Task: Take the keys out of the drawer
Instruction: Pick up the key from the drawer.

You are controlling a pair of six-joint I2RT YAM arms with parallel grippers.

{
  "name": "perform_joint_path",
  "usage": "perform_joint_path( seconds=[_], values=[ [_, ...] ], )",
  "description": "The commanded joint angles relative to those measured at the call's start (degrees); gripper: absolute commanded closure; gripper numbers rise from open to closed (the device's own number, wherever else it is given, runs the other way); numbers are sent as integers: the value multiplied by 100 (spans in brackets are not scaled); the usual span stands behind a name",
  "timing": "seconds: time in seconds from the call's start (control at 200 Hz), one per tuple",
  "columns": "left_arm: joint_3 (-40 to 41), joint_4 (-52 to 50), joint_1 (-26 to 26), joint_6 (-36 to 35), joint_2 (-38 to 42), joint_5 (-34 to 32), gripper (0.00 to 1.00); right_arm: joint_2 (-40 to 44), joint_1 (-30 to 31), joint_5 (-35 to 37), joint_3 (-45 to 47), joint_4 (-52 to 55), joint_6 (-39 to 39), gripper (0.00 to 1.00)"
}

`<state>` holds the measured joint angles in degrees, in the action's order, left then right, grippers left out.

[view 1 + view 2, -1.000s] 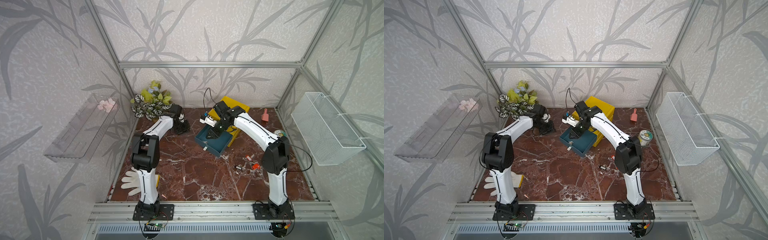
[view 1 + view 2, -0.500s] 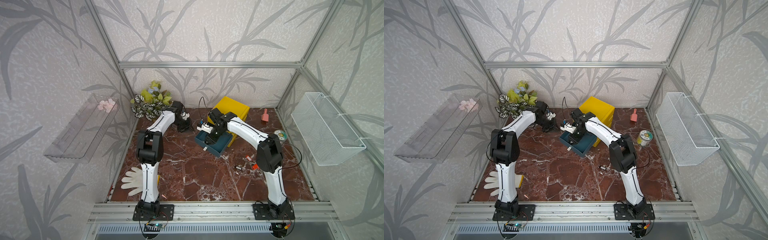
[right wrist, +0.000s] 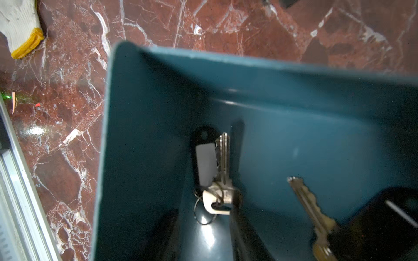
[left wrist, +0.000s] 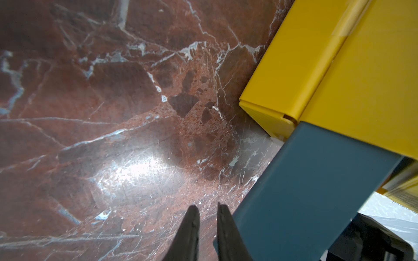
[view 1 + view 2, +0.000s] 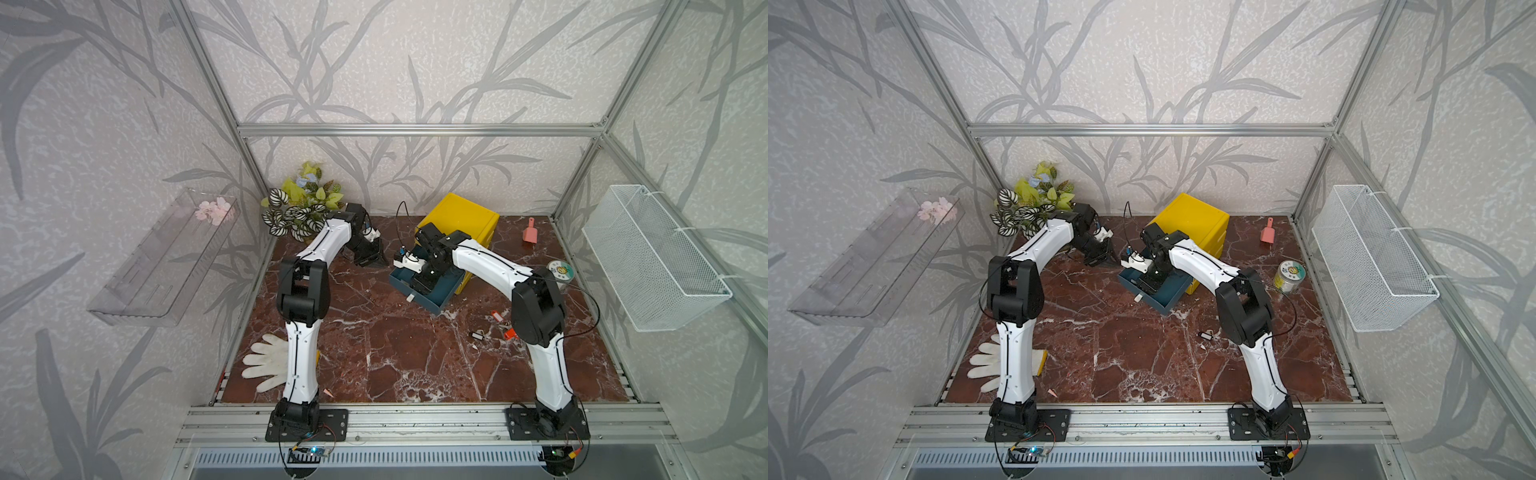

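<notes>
The dark teal drawer (image 5: 445,292) (image 5: 1174,291) stands pulled out of the yellow cabinet (image 5: 461,216). My right gripper (image 5: 422,283) (image 3: 203,228) reaches down into it, open. Keys with a black-and-white tag (image 3: 210,171) lie on the drawer floor (image 3: 316,140), their ring between my fingertips, not pinched. A second key with a black tag (image 3: 311,209) lies beside them. More keys with red tags (image 5: 495,316) and a black-and-white tag (image 5: 478,336) lie on the table near the right arm. My left gripper (image 5: 376,261) (image 4: 208,217) hovers just outside the drawer's side wall (image 4: 305,192), narrowly open and empty.
A pink scoop (image 5: 530,235) and a round tin (image 5: 560,270) lie at the back right. A white glove (image 5: 266,365) rests by the left arm's base. A potted plant (image 5: 301,208) fills the back left corner. A wire basket (image 5: 652,257) and a clear shelf (image 5: 166,257) hang on the side walls.
My right gripper has moved down into the drawer and its jaws have spread wider. My left gripper has turned a little but hardly moved.
</notes>
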<state>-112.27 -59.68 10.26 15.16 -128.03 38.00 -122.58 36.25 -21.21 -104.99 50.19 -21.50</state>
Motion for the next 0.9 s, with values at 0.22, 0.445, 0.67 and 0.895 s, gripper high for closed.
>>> perform_joint_path(
  seconds=[0.22,0.445,0.67,0.895],
  values=[
    [-137,-241,-33,-170,50,-19,81,-138,329,1282,26,-738,-12,60],
    [-154,-278,-42,-210,64,-35,81,-143,374,1734,144,-968,-4,69],
    [-174,-280,-68,-217,50,-19,81,-78,349,2014,232,-947,105,82],
    [-190,-255,-60,-189,71,-21,80,200,265,2001,326,-1014,275,91]
  ],
)
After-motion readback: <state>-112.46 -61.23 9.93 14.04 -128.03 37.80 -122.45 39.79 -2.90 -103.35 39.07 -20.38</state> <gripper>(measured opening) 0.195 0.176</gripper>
